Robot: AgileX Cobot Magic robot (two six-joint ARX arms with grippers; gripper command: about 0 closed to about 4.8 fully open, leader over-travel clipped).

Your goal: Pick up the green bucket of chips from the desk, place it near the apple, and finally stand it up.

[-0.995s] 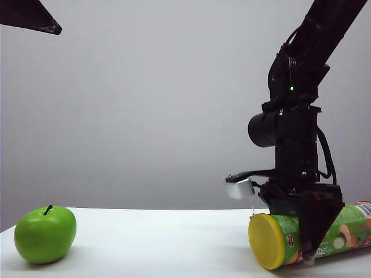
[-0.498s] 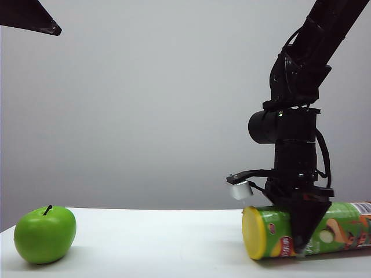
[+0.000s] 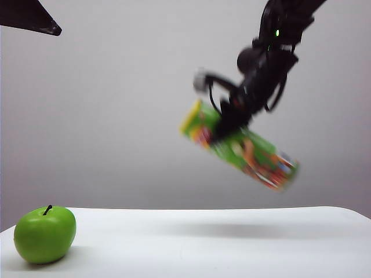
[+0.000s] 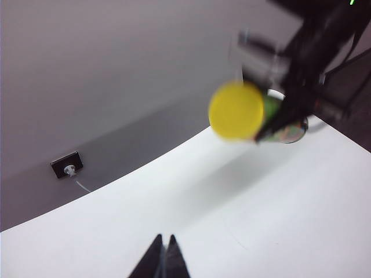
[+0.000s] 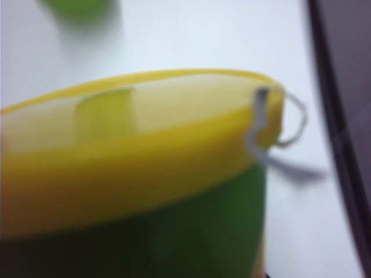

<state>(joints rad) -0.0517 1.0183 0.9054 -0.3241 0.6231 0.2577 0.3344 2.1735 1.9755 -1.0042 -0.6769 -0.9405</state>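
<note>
The green bucket of chips (image 3: 249, 152) hangs tilted in the air well above the desk (image 3: 203, 243), its yellow lid end up and to the left. My right gripper (image 3: 223, 130) is shut on it near the lid end, blurred. In the right wrist view the bucket (image 5: 145, 174) fills the picture and hides the jaws. The apple (image 3: 45, 234) rests at the desk's far left; a green blur of the apple (image 5: 78, 8) also shows in the right wrist view. In the left wrist view my left gripper (image 4: 164, 238) is shut with nothing in it, high over the desk (image 4: 232, 191), facing the bucket's lid (image 4: 236, 111).
A dark part of the left arm (image 3: 29, 16) juts in at the upper left of the exterior view. A small wall socket with a cable (image 4: 66, 165) sits on the grey wall behind the desk. The desk's right edge curves round (image 3: 353, 211).
The right gripper has closed on the lying bucket and lifted it off the desk, up and leftward, tilting it. The left gripper and the apple have stayed put.
</note>
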